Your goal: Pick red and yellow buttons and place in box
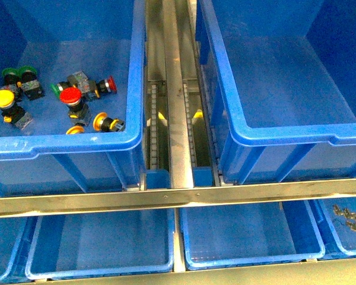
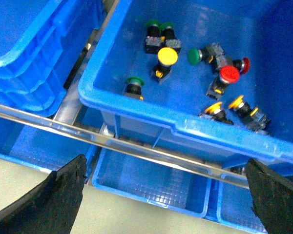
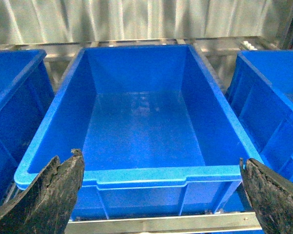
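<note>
The left gripper (image 2: 168,195) and right gripper (image 3: 161,195) are spread wide, holding nothing; the left should drop straight on the red button (image 2: 229,74) in the crate (image 2: 136,105) beside the empty box (image 3: 136,175), avoiding the green buttons (image 2: 135,81).

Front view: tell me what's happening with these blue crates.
Nothing is picked yet. The left crate holds red buttons, yellow buttons and green buttons; the right crate is empty. The left gripper faces the button crate and the right gripper faces the empty one, both with jaws open, holding nothing.
</note>
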Available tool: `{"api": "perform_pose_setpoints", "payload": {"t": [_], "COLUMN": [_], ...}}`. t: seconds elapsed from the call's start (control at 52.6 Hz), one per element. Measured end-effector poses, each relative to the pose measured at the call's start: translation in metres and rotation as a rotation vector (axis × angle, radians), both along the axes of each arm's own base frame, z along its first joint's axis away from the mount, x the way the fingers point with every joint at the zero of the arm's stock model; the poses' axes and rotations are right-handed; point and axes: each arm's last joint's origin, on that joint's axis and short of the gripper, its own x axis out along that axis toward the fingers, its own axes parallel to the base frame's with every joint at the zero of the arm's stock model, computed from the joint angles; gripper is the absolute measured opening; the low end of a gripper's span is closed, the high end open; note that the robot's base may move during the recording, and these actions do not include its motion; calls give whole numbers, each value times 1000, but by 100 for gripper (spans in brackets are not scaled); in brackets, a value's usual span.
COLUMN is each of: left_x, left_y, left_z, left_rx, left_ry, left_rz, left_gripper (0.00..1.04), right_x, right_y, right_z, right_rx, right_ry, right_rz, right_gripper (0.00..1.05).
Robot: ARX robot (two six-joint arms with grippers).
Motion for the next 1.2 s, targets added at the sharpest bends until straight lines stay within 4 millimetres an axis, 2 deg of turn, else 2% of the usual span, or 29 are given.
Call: {"api": "perform_pose_setpoints", "payload": {"t": [0.19,0.304,0.418,0.513,0.741,0.931,1.197], "left_x": [54,92,136,167,219,252,284], "left_y": [16,22,27,21,-5,-15,-18], "left_z": [30,33,24,11,-7,-17,-52], "left_rx": [101,144,189,215,257,283,318], "left_ry": [-55,-17,59,130,197,218,289], "left_rz": [-204,-302,-364,-456,-627,-671,-694], "left_gripper": [97,97,97,97,97,97,97], "right_x": [0,0,0,0,0,0,0], "right_y": [0,0,0,0,0,0,0], "right_z": [0,0,0,0,0,0,0], "right_rx": [0,0,0,0,0,0,0], "right_ry": [0,0,0,0,0,0,0], "right_rz": [0,0,0,0,0,0,0], "right_gripper": [99,99,99,99,99,99,99]}}
